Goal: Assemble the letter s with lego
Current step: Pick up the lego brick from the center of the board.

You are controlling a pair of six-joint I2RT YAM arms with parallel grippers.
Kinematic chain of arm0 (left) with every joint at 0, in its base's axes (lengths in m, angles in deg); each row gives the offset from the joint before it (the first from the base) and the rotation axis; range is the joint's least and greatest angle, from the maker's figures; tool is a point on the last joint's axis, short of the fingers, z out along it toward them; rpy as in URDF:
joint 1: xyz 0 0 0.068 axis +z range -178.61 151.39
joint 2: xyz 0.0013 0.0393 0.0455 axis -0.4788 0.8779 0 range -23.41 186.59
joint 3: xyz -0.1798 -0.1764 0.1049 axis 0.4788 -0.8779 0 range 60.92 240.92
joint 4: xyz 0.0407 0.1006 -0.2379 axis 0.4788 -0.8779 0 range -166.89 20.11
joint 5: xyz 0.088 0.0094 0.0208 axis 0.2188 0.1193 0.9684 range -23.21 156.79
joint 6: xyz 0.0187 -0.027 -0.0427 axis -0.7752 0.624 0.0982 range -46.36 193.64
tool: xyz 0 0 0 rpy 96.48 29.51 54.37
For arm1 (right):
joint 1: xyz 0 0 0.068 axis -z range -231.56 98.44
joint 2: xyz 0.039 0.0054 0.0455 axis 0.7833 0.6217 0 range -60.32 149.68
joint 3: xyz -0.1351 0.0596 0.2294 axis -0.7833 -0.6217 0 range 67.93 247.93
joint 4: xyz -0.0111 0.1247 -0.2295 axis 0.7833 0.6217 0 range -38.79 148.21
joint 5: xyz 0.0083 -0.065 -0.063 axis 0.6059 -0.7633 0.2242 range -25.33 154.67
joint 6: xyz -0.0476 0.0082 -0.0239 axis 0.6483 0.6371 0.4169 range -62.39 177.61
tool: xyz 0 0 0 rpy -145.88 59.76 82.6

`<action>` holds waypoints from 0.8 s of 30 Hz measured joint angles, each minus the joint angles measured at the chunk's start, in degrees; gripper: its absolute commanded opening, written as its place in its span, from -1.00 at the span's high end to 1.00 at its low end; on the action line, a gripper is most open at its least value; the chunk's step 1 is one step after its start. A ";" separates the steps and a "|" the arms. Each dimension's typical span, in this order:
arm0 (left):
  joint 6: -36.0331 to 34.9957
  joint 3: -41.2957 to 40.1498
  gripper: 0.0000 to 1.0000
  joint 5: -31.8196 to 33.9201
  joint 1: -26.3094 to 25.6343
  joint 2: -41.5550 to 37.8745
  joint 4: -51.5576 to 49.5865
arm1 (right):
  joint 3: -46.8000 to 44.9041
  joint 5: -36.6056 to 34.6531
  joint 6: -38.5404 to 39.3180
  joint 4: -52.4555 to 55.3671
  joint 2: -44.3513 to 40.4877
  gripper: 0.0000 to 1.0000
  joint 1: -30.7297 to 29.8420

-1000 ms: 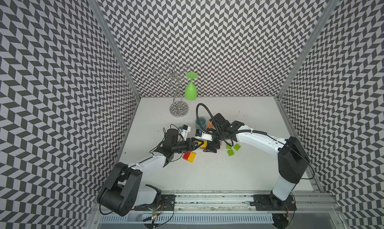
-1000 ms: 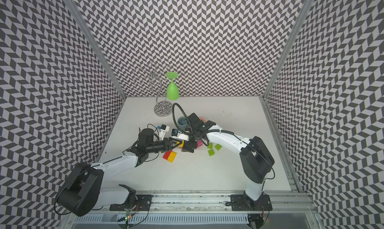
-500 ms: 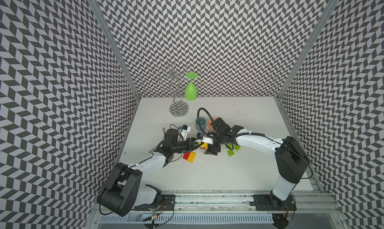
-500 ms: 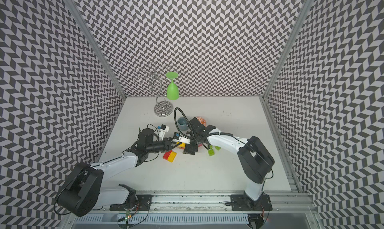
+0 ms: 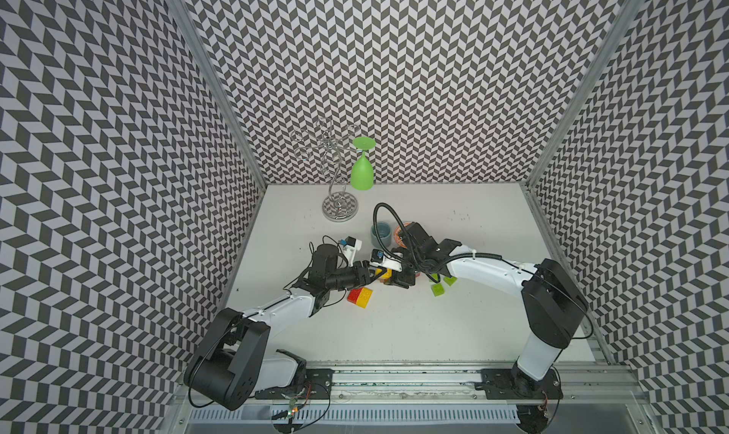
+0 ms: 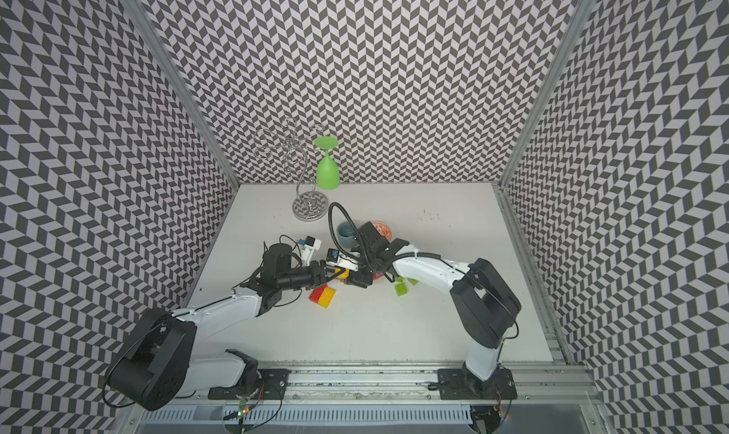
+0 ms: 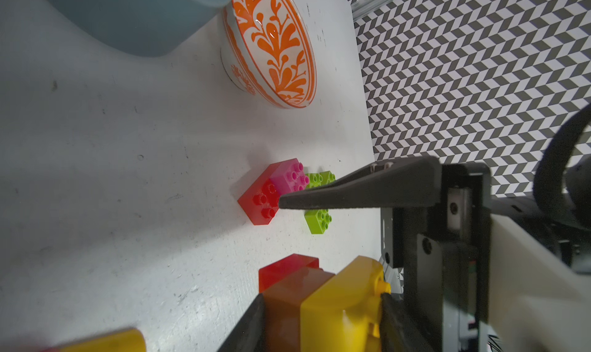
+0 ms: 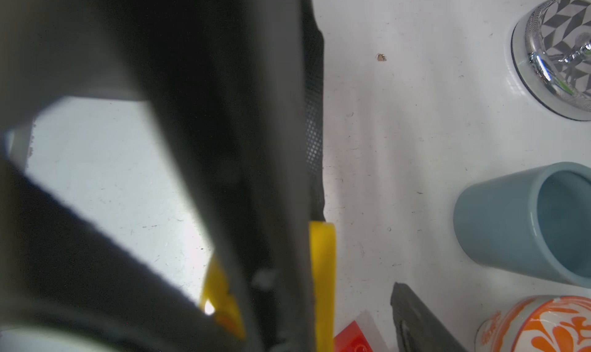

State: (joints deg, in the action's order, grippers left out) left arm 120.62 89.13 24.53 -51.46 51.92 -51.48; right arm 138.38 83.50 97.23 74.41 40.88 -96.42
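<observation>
While clamping the lego stack (image 7: 319, 305) with left gripper (image 5: 365, 276), brings right gripper (image 5: 397, 281) around it, narrowing yet apart. Likely readies two-handed pressing.

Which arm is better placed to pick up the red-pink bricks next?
Probably right. The left gripper is shut on a brick stack, so it is busy. The right gripper is open, and the red-pink bricks lie close by its finger.
</observation>
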 measured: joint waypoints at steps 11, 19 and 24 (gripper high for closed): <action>-0.04 0.00 0.32 0.52 0.00 0.00 0.07 | 0.24 0.11 0.07 0.50 0.00 0.00 -0.52; -0.02 0.00 0.34 0.70 0.11 -0.02 0.39 | 1.40 0.35 0.94 2.21 0.02 0.18 -0.85; 0.13 0.00 0.34 1.03 0.13 -0.04 0.28 | 1.75 0.42 1.57 2.69 0.13 0.33 -1.20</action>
State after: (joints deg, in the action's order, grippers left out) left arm 120.75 89.13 25.55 -51.33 51.88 -51.20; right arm 140.13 83.92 98.80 77.10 41.01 -97.62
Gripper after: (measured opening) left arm 0.526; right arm 0.360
